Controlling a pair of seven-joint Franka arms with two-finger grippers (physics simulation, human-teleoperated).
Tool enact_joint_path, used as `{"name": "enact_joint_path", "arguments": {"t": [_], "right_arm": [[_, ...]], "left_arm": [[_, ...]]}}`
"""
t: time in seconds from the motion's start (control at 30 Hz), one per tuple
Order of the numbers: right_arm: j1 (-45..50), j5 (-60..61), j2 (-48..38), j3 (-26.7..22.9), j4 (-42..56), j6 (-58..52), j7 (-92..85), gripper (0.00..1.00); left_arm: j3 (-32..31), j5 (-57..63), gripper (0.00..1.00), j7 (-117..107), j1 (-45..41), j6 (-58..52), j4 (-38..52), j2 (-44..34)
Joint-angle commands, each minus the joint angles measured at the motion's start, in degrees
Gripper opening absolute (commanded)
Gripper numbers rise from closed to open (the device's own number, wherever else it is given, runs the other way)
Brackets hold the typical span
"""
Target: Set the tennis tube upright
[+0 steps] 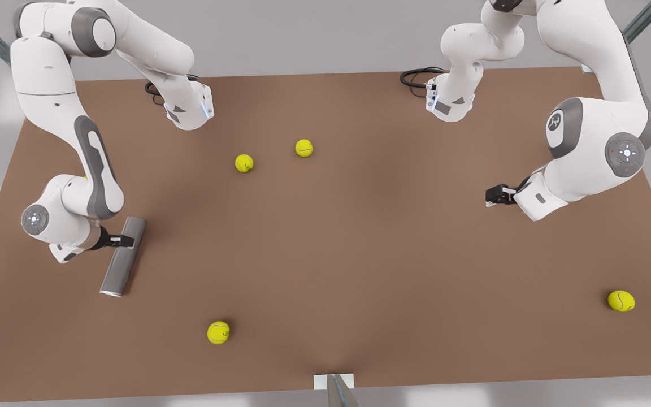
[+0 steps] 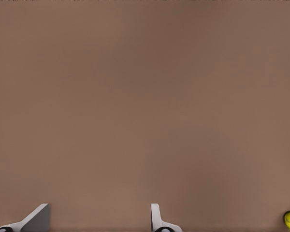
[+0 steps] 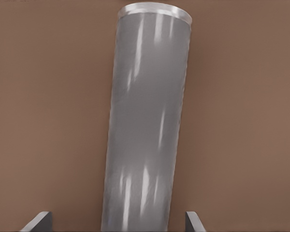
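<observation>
I have the tennis tube (image 1: 124, 256) lying flat on the tabletop (image 1: 359, 237) near its left edge in the front view, pale silvery rim toward the near edge. The right tool (image 1: 127, 241) sits at its upper half with fingers (image 3: 38, 221) spread apart on either side of the barrel, not yet pressing on it. I judge the tube light, rigid and hollow, with a smooth skin that could slip or roll, so I would pinch across the barrel close to the plain end and tip it onto the rim. The left tool (image 1: 490, 196) waits near the opposite edge, fingers (image 2: 157, 220) apart over bare tabletop. Four tennis balls (image 1: 244, 163) lie scattered, all well clear; nothing blocks the swing.
</observation>
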Motion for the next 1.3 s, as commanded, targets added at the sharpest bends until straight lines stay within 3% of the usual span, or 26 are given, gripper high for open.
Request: {"name": "enact_joint_path", "arguments": {"t": [0.0, 0.7, 0.87, 0.93, 1.1, 1.2, 1.27], "right_arm": [[-0.2, -0.1, 0.0, 0.0, -0.1, 0.3, 0.1, 1.0], [-1.5, -0.6, 2.9, -0.2, -6.7, 8.5, 1.1, 1.0], [-1.4, -0.7, 3.1, -0.2, -7.2, 8.6, 0.9, 1.0], [-1.4, -0.7, 3.2, -0.2, -7.4, 9.3, 0.7, 1.0], [-1.4, -0.7, 3.4, -0.3, -7.4, 9.3, 0.5, 0.91], [-1.4, -0.8, 3.4, -0.3, -7.5, 9.3, 0.4, 0.79], [-1.3, -0.8, 3.4, -0.3, -7.5, 9.3, 0.4, 0.79]], "left_arm": [[0.0, 0.0, 0.99, 0.0, 0.1, 0.0, 0.0, 0.0], [0.0, 0.6, 0.99, 0.1, 1.0, -1.0, 2.0, -2.3], [0.0, 0.0, 0.99, -0.2, 0.1, 2.1, 2.2, -0.1], [0.0, -6.0, 0.99, -0.4, 0.2, 5.5, 2.1, 2.7], [-0.3, -10.3, 0.99, -0.4, 0.0, 12.1, 2.1, 7.7], [-0.3, -12.4, 0.99, -0.4, 0.2, 14.2, 2.2, 10.0], [-0.3, -12.5, 0.99, -0.4, 0.2, 15.5, 2.1, 10.5]]}}
